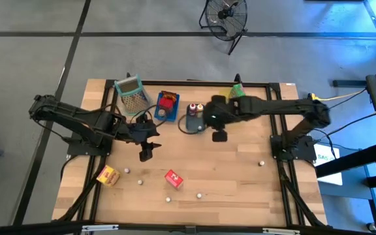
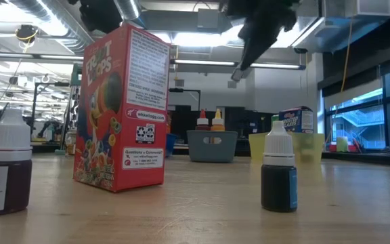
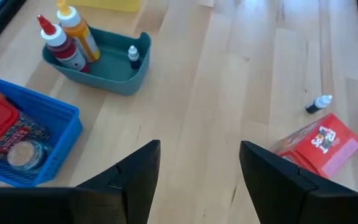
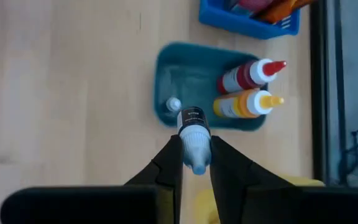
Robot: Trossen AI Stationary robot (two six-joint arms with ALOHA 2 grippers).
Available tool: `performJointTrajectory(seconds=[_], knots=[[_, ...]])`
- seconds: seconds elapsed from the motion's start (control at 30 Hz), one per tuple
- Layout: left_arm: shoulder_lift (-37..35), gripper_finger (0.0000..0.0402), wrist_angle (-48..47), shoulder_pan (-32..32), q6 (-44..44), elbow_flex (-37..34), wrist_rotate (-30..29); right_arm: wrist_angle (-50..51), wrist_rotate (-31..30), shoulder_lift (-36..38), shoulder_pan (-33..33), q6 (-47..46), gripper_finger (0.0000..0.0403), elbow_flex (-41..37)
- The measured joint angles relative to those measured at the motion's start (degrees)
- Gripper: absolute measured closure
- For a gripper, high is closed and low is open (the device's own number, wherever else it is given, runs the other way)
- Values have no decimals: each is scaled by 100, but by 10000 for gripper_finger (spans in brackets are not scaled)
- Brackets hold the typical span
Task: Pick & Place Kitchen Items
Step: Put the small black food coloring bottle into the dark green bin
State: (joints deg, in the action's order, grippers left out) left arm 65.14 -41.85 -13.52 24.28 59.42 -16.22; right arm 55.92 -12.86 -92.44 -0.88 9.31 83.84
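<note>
Wooden table (image 1: pixel 234 176), overhead: right gripper (image 4: pixel 195 163) clamped on a small bottle (image 4: pixel 194 138) above the grey tray (image 4: pixel 185 74). Left gripper (image 3: pixel 199 168), fingers apart and empty, hovers left of centre.

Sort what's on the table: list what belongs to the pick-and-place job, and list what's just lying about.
Job:
small bottle in the right gripper
red cereal box
yellow-orange carton
loose small bottles, e.g.
left gripper, open, empty
grey tray with two sauce bottles

Lying about:
blue tray
mesh basket
floor fan
</note>
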Motion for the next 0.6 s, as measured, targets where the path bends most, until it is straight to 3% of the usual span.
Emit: performJointTrajectory(seconds=[0.27, 0.6], knots=[[0, 185, -54, -190, 152, 0, -77, 1187, 119, -1383, -305, 872, 343, 1319], [0, 185, -308, -419, 144, 0, -77, 964, 994, -1747, -972, 1518, 343, 1363]])
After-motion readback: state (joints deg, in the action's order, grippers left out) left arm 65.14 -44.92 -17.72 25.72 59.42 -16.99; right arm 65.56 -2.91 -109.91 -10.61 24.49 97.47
